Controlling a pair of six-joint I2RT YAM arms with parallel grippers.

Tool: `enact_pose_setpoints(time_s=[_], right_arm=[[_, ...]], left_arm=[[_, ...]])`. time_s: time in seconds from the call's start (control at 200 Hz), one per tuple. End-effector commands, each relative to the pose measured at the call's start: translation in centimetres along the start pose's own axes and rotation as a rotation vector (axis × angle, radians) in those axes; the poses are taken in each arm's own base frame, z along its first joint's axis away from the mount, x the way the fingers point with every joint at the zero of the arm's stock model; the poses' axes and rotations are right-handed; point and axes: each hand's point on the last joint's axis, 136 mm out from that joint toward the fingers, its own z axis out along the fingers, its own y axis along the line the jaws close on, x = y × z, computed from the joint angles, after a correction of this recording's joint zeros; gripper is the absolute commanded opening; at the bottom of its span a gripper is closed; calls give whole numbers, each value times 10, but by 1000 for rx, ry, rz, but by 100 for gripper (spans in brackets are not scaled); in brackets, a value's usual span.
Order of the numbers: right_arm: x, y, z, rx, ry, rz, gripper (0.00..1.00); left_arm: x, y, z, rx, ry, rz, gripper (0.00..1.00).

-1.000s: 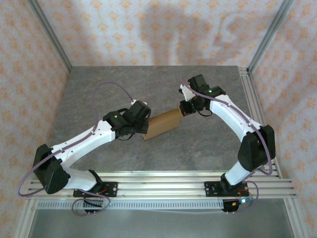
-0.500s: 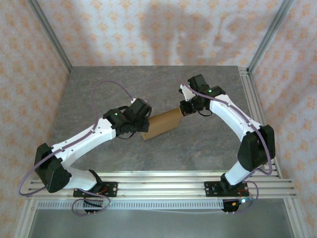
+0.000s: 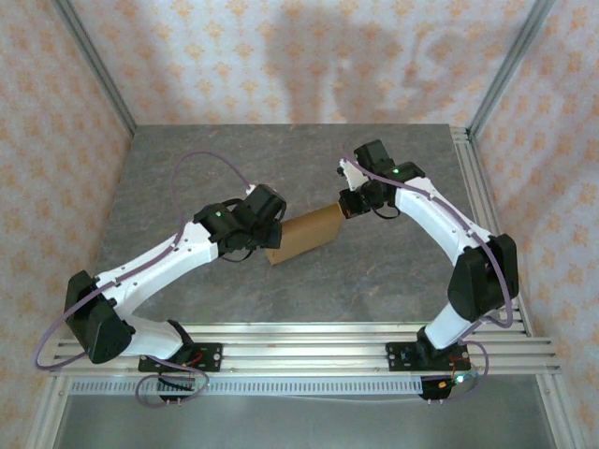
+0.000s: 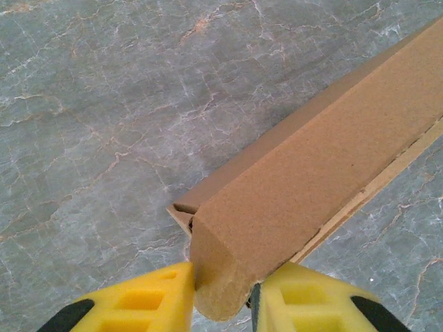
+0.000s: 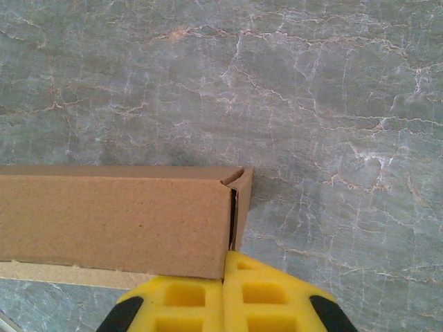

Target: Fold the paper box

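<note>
Around paper box end, left jaws part open, right jaws closed opposite

- A grey tabletop veined like marble lay in the middle, with pale and rust-coloured streaks across it.
- Peach walls printed with small orange motifs stood behind the tabletop and on both sides of it.
- Two aluminium posts rose slanting from the tabletop's far corners.
- Slotted aluminium rails ran along the tabletop's near edge, and a further rail lined its right edge.
</note>
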Motion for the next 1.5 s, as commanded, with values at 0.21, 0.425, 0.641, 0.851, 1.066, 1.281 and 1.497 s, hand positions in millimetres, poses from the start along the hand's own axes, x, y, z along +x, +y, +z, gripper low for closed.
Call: enact_pose_setpoints(time_s=[0.21, 0.425, 0.641, 0.851, 1.066, 1.281, 1.497], right_arm=[[11, -4, 3, 28, 61, 12, 0], [10, -4, 3, 29, 61, 11, 0], [12, -5, 5, 30, 70, 14, 0], [11, -4, 6, 23, 70, 19, 0], [11, -2, 4, 18, 66, 18, 0], [11, -1, 4, 11, 68, 19, 0], [12, -3, 3, 21, 66, 13, 0]], left_arm=[[-7, 0, -18, 20, -24, -23, 42], [-3, 3, -16, 9, -7, -23, 28], [-4, 4, -22, 17, -21, -29, 29], [-2, 2, -21, 25, -10, -24, 22], [1, 2, -16, 18, 5, -21, 13], [-1, 2, -13, 12, -3, -27, 1], [-4, 3, -12, 25, -6, -92, 0]])
